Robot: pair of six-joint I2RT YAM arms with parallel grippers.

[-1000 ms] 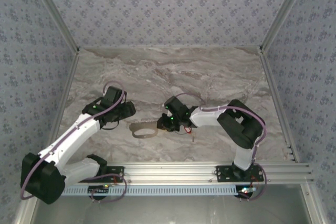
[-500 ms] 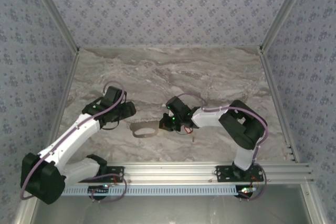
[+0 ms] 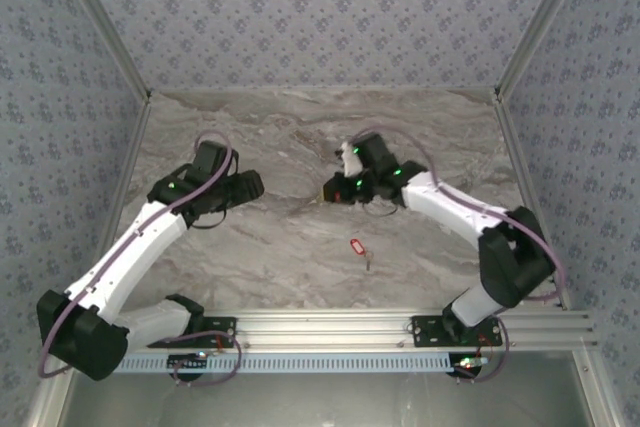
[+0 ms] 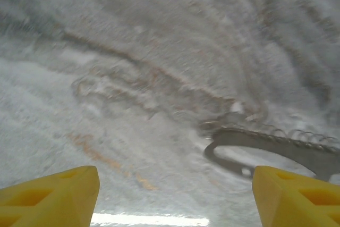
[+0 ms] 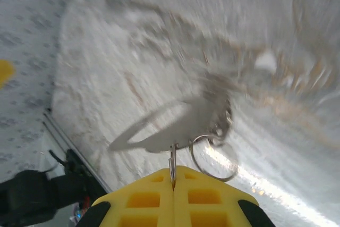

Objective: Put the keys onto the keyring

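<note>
The right gripper (image 3: pixel 336 190) hangs over the middle of the marbled grey stone-pattern table (image 3: pixel 300 137), its yellow fingers pressed fully together on the thin pale beige-grey flexible keyring (image 5: pixel 159 131). The wrist view shows the loop dangling sideways from the fingertips, with a small bright wire split ring (image 5: pixel 212 158) hanging beside it. The loop hangs clear of the tabletop. The tiny metal key with the bright red plastic label tag lies alone on the table, nearer the arm bases and well apart from both grippers. The left gripper (image 3: pixel 252 185) waits opposite with its yellow fingers spread wide and nothing between them. As it looks from here, the ring is in hand but the key has yet to be picked up. The next move calls for both grippers to rise and face each other with the held loop, while the key stays on the table.
</note>
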